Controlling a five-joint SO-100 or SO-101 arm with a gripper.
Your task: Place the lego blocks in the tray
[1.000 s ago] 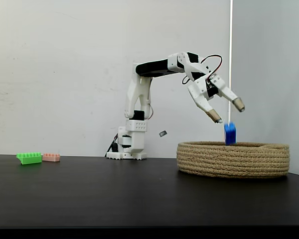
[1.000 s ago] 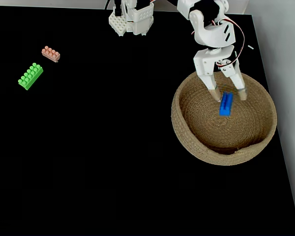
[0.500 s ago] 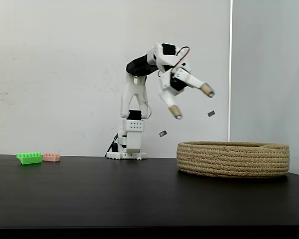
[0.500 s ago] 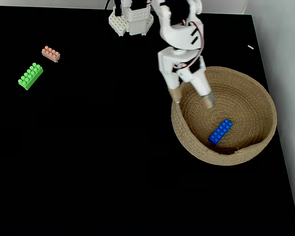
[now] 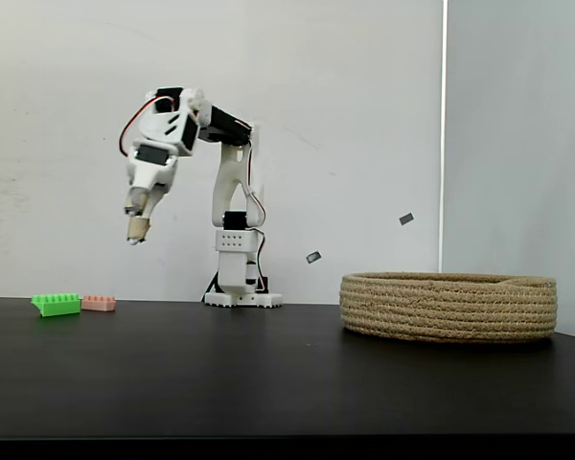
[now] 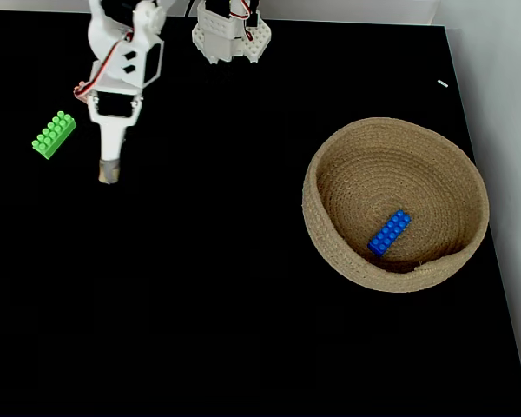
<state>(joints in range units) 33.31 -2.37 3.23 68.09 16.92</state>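
The blue lego block (image 6: 389,232) lies flat inside the tray (image 6: 330,252), a coiled tan rope basket (image 5: 448,307) at the right. The green block (image 6: 54,134) and the pink block (image 5: 99,303) sit side by side on the black table at the far left (image 5: 56,304). In the top-down fixed view the arm covers the pink one. My gripper (image 5: 134,217) hangs well above the table, above and to the right of those two blocks. It points downward (image 6: 108,171). Its two tan fingertips stand a little apart, one above the other, with nothing between them.
The arm's white base (image 5: 240,287) stands at the back middle of the black table (image 6: 208,287). The table's right edge runs just beyond the tray. A white wall rises behind.
The arm has swung from over the tray's left rim across to the left side, above the green and pink blocks. The blue block stays in the tray.
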